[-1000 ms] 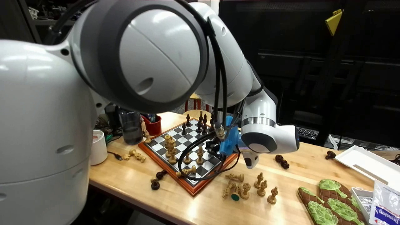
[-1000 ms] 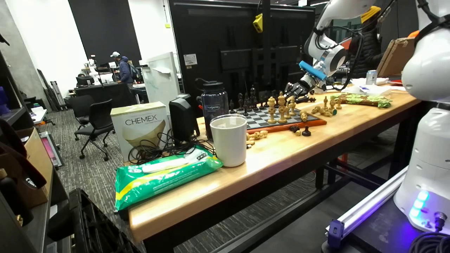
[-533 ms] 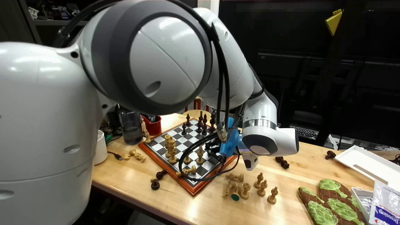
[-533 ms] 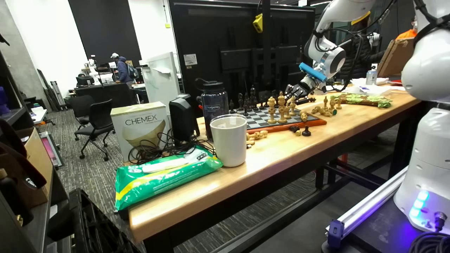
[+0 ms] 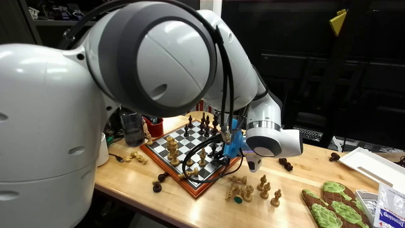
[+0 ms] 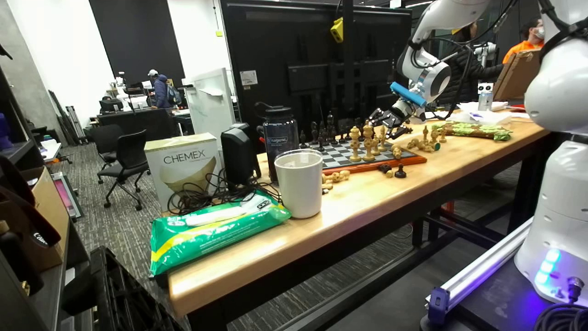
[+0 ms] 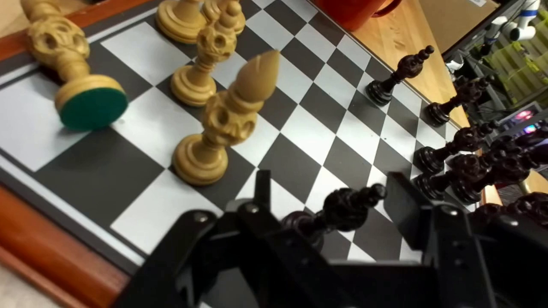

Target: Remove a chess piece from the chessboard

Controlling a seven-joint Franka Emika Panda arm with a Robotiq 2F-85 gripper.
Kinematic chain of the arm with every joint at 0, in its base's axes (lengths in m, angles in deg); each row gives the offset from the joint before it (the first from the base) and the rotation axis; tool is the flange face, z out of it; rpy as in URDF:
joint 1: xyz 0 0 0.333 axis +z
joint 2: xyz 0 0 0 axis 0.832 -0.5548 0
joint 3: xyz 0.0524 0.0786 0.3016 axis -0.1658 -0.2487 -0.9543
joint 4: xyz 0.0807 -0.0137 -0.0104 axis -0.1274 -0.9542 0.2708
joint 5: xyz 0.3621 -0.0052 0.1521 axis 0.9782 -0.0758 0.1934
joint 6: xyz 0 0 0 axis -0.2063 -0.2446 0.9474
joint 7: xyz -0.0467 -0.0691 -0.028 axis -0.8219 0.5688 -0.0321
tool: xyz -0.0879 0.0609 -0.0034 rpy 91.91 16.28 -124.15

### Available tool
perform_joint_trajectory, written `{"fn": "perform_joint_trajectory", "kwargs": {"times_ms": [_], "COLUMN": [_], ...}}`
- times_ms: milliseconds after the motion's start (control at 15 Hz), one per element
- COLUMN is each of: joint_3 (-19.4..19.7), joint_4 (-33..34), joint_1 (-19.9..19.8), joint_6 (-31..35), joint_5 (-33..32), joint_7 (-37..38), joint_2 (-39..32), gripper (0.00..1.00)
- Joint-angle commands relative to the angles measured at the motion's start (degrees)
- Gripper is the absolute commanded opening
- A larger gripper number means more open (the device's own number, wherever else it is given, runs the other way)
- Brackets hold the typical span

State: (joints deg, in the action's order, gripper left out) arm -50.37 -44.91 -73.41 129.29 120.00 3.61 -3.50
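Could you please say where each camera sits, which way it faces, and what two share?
An exterior view: close beside the arm, looking past it down at the chessboard; the arm fills much of the left.
An exterior view: off a corner of the tabletop, looking along it toward the chessboard; base and arm show at right.
Wrist view: on the arm, looking slantwise down across the chessboard; the open end effector shows at bottom.
Both exterior views share the chessboard, arm and end effector.

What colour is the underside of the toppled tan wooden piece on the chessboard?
Green; the round underside shows best in the wrist view.
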Motion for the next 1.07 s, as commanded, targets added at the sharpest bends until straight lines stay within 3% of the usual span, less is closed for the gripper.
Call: {"fn": "perform_joint_trajectory", "kwargs": {"times_ms": [0, 533, 1000], "joint_3": [0.1, -0.1, -1.9], "joint_4": [0.5, 0.4, -0.8], "joint_1": [0.3, 3.7, 9.2], "joint_6": [0.0, 4.4, 14.1], "joint_5": [-0.1, -6.5, -23.9], "joint_7": [-0.3, 0.2, 8.6], "joint_2": [0.6, 5.4, 12.9], "gripper": [1.00, 1.00, 1.00]}}
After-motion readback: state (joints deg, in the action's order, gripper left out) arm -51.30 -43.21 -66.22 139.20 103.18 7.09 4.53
